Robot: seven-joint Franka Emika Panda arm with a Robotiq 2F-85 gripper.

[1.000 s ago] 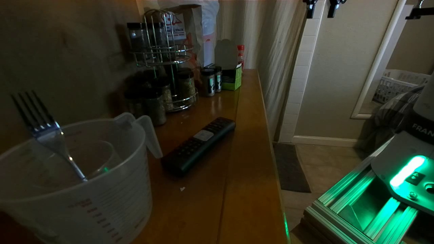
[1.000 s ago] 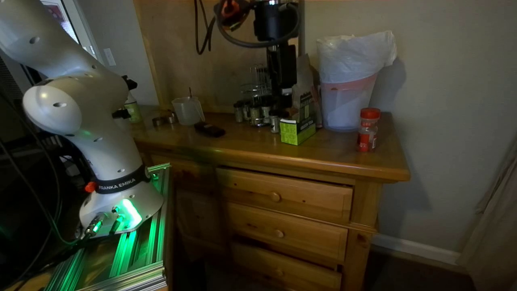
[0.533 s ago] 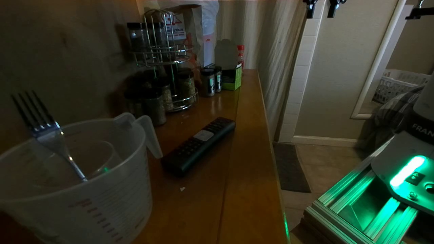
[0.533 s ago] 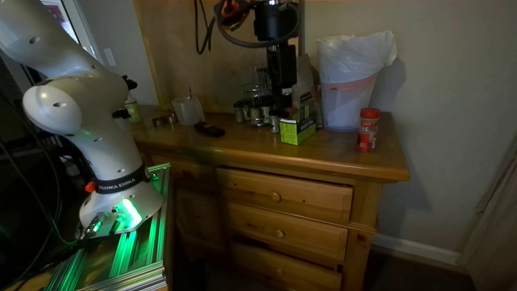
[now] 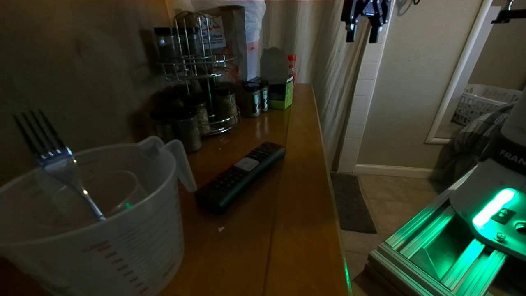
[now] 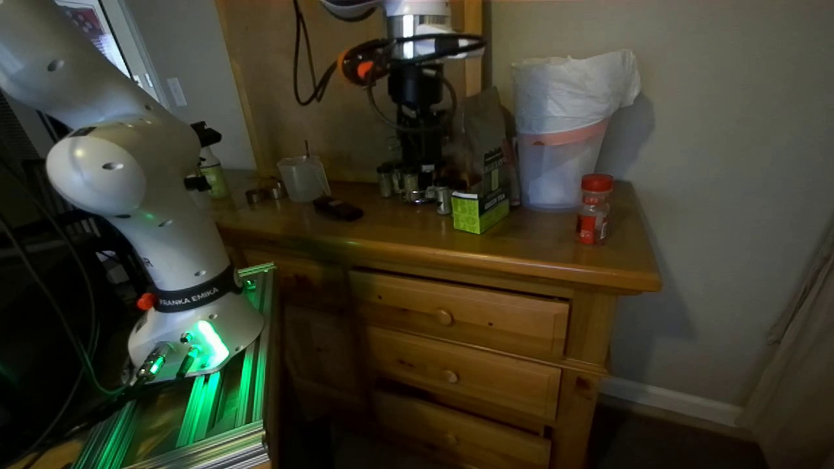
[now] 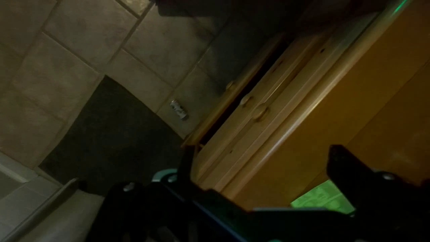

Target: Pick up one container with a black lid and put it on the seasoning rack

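The seasoning rack (image 5: 195, 74) is a tiered round metal wire stand. It holds black-lidded glass jars on its upper tier and several on its lower tier. Two loose containers with black lids, a nearer one (image 5: 252, 100) and a farther one (image 5: 264, 96), stand beside it near the green box; both show in an exterior view (image 6: 444, 198). My gripper (image 5: 362, 38) is open and empty, high above and beyond the counter's front edge. In an exterior view the gripper (image 6: 425, 166) covers most of the rack. The wrist view shows the open jaws (image 7: 263, 151) with nothing between them.
A green box (image 6: 481, 212) and a red-capped shaker (image 6: 594, 212) stand on the wooden counter (image 5: 304, 230). A remote control (image 5: 242, 176) and a measuring jug (image 5: 135, 246) with a fork stand nearer. A lined bin (image 6: 560, 163) and a paper bag (image 5: 230, 41) are behind.
My gripper has moved lower and to the left in both exterior views, and more of it now shows. Its jaws stay open. The jars and rack have not moved.
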